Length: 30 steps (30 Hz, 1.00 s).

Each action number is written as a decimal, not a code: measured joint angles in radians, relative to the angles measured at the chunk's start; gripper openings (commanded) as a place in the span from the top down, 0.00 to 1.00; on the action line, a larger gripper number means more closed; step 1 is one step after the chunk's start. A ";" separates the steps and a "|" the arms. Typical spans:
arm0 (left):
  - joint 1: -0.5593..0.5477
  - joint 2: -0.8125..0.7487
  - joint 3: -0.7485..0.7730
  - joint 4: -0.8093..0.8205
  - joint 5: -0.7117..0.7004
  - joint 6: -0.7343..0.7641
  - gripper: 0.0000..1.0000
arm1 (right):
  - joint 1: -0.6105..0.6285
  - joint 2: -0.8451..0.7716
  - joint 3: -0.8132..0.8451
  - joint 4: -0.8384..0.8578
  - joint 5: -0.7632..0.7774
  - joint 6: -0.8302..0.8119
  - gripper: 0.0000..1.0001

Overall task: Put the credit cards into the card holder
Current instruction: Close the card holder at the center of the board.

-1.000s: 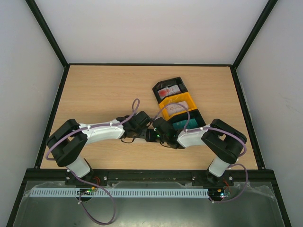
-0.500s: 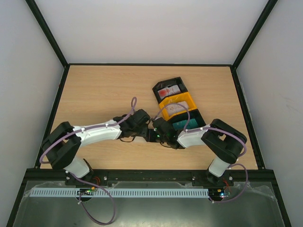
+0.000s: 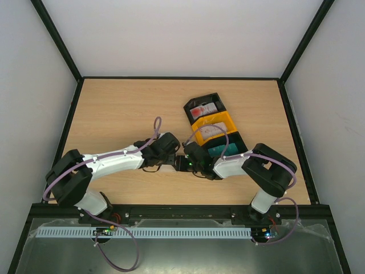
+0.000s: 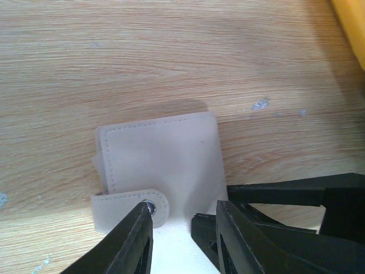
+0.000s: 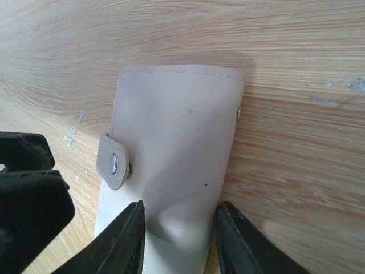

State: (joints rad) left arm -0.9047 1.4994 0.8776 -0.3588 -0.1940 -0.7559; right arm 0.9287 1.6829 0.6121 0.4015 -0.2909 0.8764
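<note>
The beige card holder (image 4: 162, 154) lies folded on the wooden table, its snap strap (image 4: 128, 208) sticking out to the side. My left gripper (image 4: 183, 212) is open over the holder's near edge, one fingertip (image 4: 140, 220) right at the strap's snap. My right gripper (image 5: 179, 228) is part open on the card holder (image 5: 177, 131), which bulges between its fingers. In the top view both grippers, left (image 3: 171, 158) and right (image 3: 185, 161), meet mid-table and cover the holder. The credit cards sit in bins: white and red (image 3: 203, 109), beige (image 3: 212, 130), teal (image 3: 219, 150).
Three open bins stand in a slanted row right of centre: far black (image 3: 197, 103), orange (image 3: 225, 121), near black (image 3: 236, 142). The orange bin's corner (image 4: 353, 23) shows in the left wrist view. Black frame rails edge the table.
My left gripper's jaws have parted from shut and let the strap go. The left arm's elbow has swung left and nearer. The right arm has stayed still.
</note>
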 measured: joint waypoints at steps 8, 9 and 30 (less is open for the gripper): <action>0.000 0.010 -0.002 -0.023 -0.028 -0.023 0.84 | 0.000 0.008 0.000 0.014 -0.006 0.000 0.65; 0.000 0.016 -0.002 -0.023 -0.029 -0.023 0.84 | 0.000 0.009 0.000 0.016 -0.007 0.000 0.65; 0.003 0.051 -0.049 -0.016 -0.076 -0.056 0.82 | 0.000 0.020 0.000 0.039 -0.015 0.000 0.65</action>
State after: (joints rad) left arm -0.9020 1.5501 0.8288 -0.3744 -0.2695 -0.8120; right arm 0.9287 1.7031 0.6125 0.4400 -0.3061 0.8764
